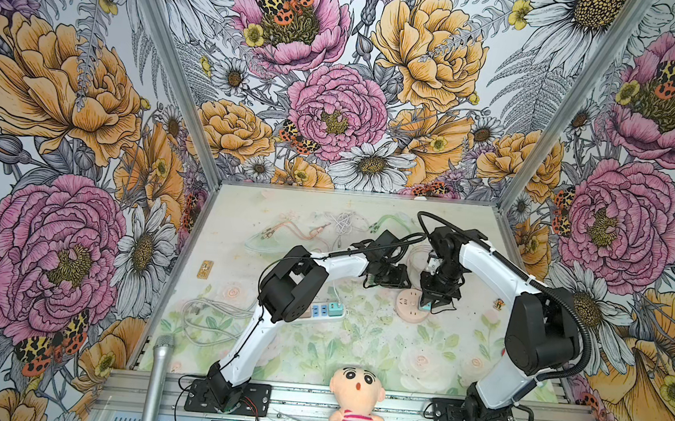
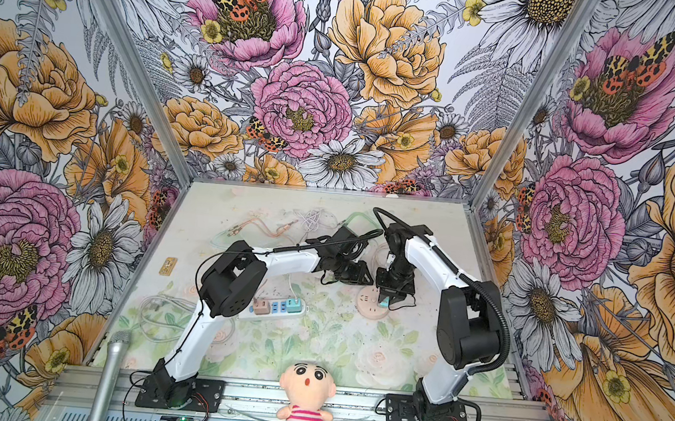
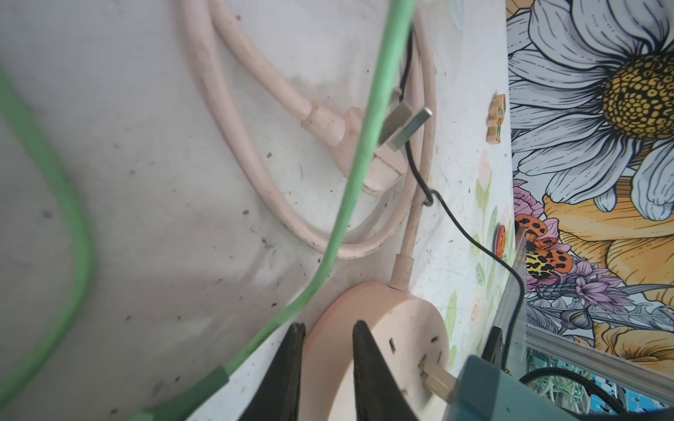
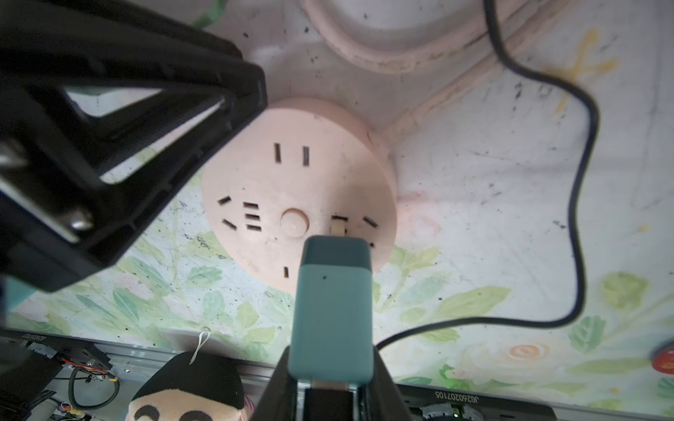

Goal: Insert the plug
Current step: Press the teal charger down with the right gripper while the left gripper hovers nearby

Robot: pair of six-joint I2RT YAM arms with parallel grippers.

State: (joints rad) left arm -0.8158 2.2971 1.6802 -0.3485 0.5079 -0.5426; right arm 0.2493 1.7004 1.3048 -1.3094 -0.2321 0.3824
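A round pink socket (image 1: 407, 309) (image 4: 291, 175) lies right of the table's middle. My right gripper (image 4: 330, 350) is shut on a teal plug (image 4: 333, 302) (image 3: 485, 386), held over the socket's near right edge. A metal prong (image 4: 337, 227) meets a slot in the socket's face, and a short bare length of prong (image 3: 436, 377) shows between plug body and face. My left gripper (image 3: 328, 326) straddles the socket's rim (image 3: 401, 328): one finger (image 3: 291, 357) lies against the side wall, the other on the top face. In both top views the two grippers meet at the socket.
The socket's pink cord and its own plug (image 3: 339, 127) coil behind it, crossed by a green cable (image 3: 364, 145) and a thin black cable (image 4: 580, 182). A white power strip (image 1: 322, 312) with adapters lies left of centre. A plush doll (image 1: 356, 405) and a microphone (image 1: 156, 379) sit at the front edge.
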